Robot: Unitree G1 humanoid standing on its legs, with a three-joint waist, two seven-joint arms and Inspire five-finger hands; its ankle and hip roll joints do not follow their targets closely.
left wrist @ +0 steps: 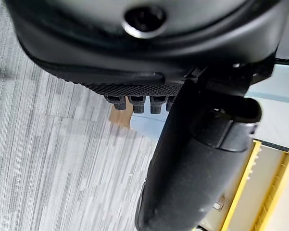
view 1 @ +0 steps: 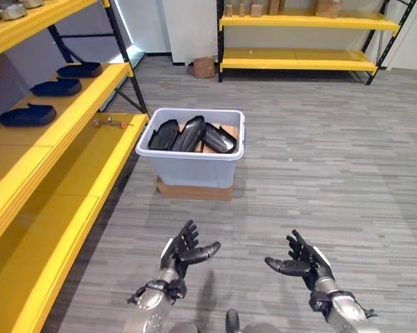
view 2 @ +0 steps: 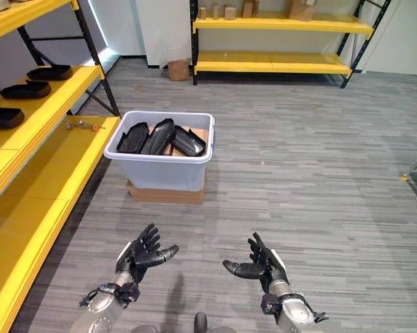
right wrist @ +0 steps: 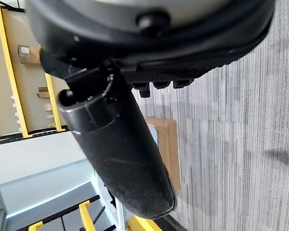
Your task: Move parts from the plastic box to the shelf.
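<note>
Both robot hands empty, short of the box
The plastic box (view 1: 191,158) of parts (view 1: 192,134) sat ahead; left robot hand (view 1: 182,252) slightly nearer than right robot hand (view 1: 302,261), both open.

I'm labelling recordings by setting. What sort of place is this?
Probably a storeroom or small warehouse: yellow shelf racks along the walls, black parts laid out on one, and a plastic box of more parts on grey flooring.
</note>
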